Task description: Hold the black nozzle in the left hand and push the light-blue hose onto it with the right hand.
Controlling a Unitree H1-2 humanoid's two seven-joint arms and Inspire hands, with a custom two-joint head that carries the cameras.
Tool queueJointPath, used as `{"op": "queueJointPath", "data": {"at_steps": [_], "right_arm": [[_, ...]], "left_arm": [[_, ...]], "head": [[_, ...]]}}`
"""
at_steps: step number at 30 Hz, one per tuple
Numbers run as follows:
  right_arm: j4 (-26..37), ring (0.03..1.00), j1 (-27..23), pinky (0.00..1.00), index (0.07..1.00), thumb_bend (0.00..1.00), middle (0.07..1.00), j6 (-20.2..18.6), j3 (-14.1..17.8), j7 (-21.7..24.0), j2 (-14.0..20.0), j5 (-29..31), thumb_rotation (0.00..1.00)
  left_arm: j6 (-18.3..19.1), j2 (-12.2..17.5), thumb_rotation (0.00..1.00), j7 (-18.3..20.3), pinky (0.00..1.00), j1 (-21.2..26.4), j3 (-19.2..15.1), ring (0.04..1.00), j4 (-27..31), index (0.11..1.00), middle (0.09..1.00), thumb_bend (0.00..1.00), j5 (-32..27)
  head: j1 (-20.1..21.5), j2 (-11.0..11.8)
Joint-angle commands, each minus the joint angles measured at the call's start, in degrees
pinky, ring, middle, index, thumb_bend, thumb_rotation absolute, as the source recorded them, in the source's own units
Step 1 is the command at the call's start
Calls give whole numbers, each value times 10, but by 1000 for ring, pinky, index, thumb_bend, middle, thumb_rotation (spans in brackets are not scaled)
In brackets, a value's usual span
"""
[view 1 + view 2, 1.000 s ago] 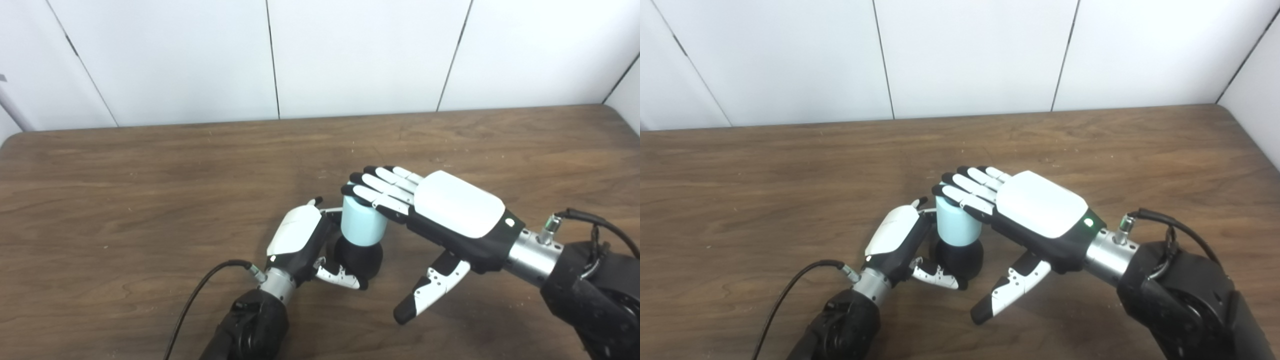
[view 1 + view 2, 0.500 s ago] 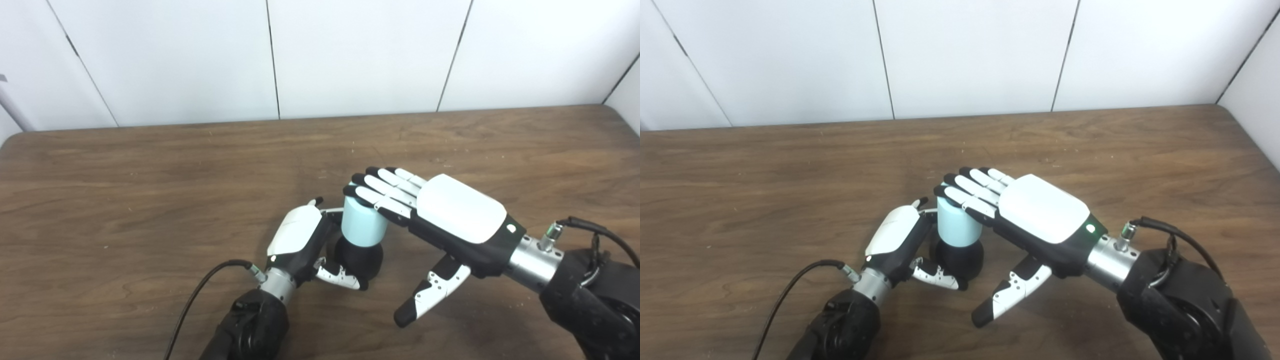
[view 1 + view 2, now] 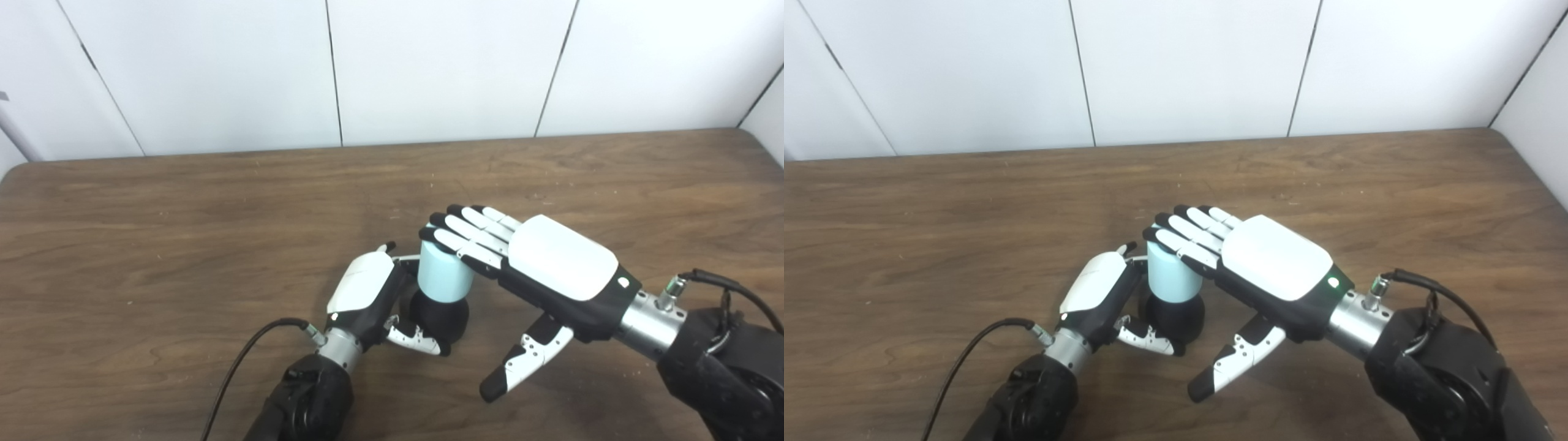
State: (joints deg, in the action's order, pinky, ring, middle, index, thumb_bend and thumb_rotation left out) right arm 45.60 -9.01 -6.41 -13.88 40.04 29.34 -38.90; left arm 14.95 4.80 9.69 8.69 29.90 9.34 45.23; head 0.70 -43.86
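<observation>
Over 1 second my flat, empty right hand (image 3: pixel 539 269) barely dipped on the light-blue hose (image 3: pixel 444 275) (seated, I judge); my left hand (image 3: pixel 373 300) grips the black nozzle (image 3: pixel 441 318).

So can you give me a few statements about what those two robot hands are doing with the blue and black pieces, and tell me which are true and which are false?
1. The left hand is wrapped around the black nozzle. True.
2. The light-blue hose lies flat on the table, away from the nozzle. False: it stands upright on top of the nozzle.
3. The right hand grips the hose in a closed fist. False: its fingers are stretched out flat over the hose's top.
4. The right hand's thumb points down, clear of the hose. True.
5. A red cup stands at the table's far edge. False: no cup is there.
</observation>
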Motion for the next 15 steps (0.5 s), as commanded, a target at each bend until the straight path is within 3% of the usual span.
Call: {"op": "queueJointPath", "data": {"at_steps": [1, 15], "right_arm": [[-19, 1000, 21, 1000, 988, 791, 1000, 0, -24, 43, 13, -2, 1000], [-28, 1000, 14, 1000, 992, 797, 1000, -1, -43, 60, 31, 5, 1000]], "left_arm": [[28, 10, 0, 43, 1000, -16, 9, 723, -23, 479, 507, 520, 5], [28, 12, 0, 45, 1000, -15, 8, 721, -23, 474, 516, 519, 1]], "head": [[0, 0], [-1, -2]]}}
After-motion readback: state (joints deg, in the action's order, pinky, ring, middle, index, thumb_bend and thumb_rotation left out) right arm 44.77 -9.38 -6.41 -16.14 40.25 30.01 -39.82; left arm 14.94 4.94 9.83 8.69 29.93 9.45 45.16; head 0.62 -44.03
